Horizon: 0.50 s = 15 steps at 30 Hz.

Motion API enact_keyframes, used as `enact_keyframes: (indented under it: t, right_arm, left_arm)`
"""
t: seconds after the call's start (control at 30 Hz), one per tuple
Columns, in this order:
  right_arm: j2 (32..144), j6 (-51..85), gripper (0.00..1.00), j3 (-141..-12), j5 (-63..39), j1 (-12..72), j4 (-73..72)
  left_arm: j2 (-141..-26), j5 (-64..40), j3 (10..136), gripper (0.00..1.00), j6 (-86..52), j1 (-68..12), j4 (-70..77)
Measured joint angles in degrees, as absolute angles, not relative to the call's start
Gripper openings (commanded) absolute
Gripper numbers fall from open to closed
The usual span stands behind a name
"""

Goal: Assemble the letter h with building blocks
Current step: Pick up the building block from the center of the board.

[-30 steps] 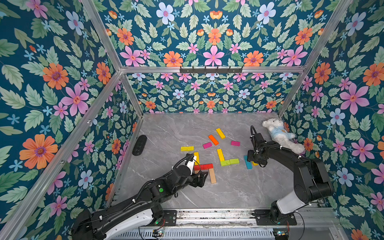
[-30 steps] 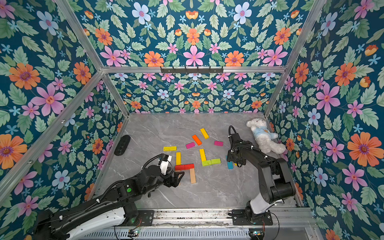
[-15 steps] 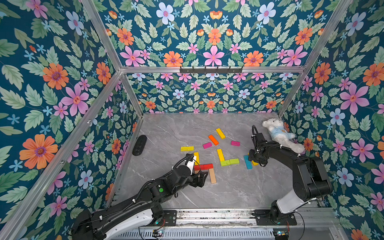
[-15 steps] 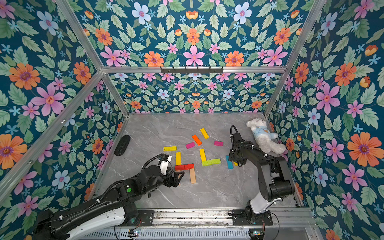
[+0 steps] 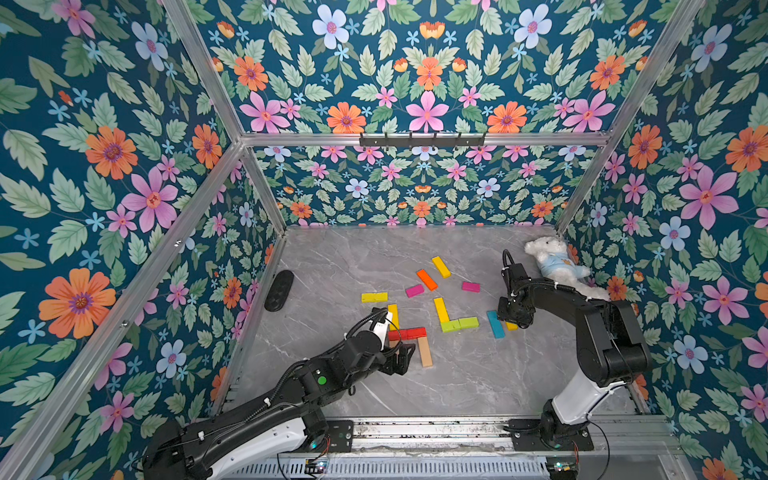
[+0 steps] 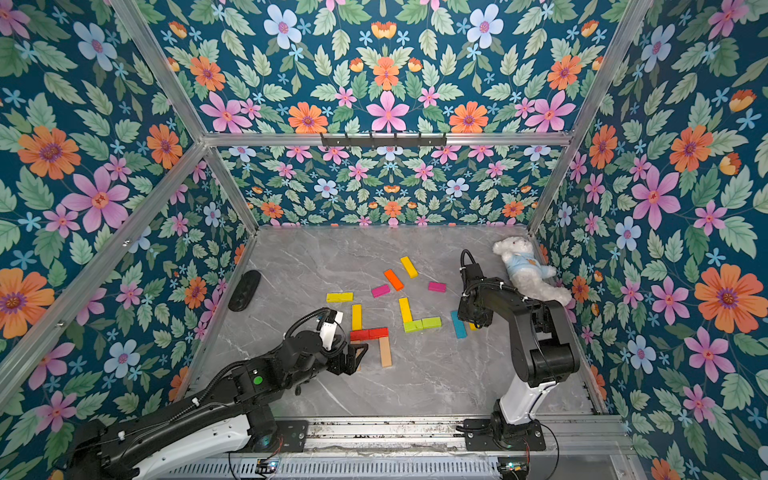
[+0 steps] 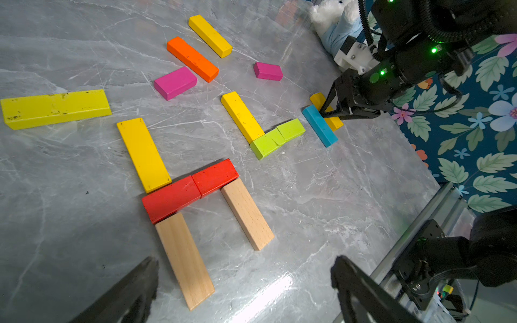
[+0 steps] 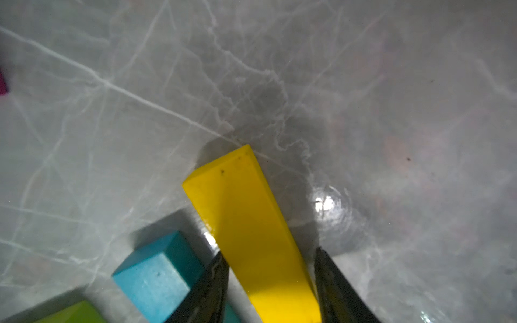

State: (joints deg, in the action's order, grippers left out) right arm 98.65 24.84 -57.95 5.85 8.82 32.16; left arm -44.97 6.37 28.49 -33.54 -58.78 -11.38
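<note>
Grey marble-look tabletop (image 8: 391,84), floral walls all round. Right gripper (image 8: 270,258) is down at table level w/ a finger either side of a yellow bar (image 8: 246,221), hard by its long edges. Can't tell if they've bitten or a hair of gap is left. Bar looks to lie flat on the table, so not lifted yet. Blue bar (image 8: 156,274) lies just beside it, w/ one finger wedged btw the two.

Risks, my read: that wedged finger could shove or snag the blue bar as the jaws squeeze or rise, pushing it toward the lime pair (image 7: 277,137) and yellow upright (image 7: 242,116) that make an L nearby. Smooth painted sides + narrow fingertips, so the bar could twist or drop out on the lift, esp. if the grip is off-centre (hidden, can't judge).

Further out: left gripper (image 7: 243,263), jaws wide apart and empty, hangs over the lower end of the h-shape. That's a yellow stem (image 7: 144,155), two red bars (image 7: 190,190) as crossbar and two plain wood legs (image 7: 184,260). Pieces only abut and nothing locks them, so a low pass by either arm would prob. knock the letter out of line. Loose orange bar (image 7: 193,58) and magenta bar (image 7: 174,82) lie beyond. Plush bear (image 5: 557,266) sits beside the right arm, a poss. snag for its cable.
</note>
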Motion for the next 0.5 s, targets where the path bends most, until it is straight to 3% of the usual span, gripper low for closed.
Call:
enact_keyframes:
  t: [0.23,0.37,0.5]
  right_arm:
    - [98.1,24.3,0.18,-58.5,4.7,8.8,32.1]
    - [89.4,24.0,0.15,-58.2,4.9,10.2,33.2]
    - [80.3,26.5,0.13,-57.2,4.7,16.8,35.0]
  left_arm:
    - [-44.6,6.5,28.9,0.99,-33.5,-58.8,-11.7]
    - [-44.6,6.5,28.9,0.99,-33.5,-58.8,-11.8]
    - [-43.9,6.8,28.9,0.99,-33.5,-58.8,-11.8]
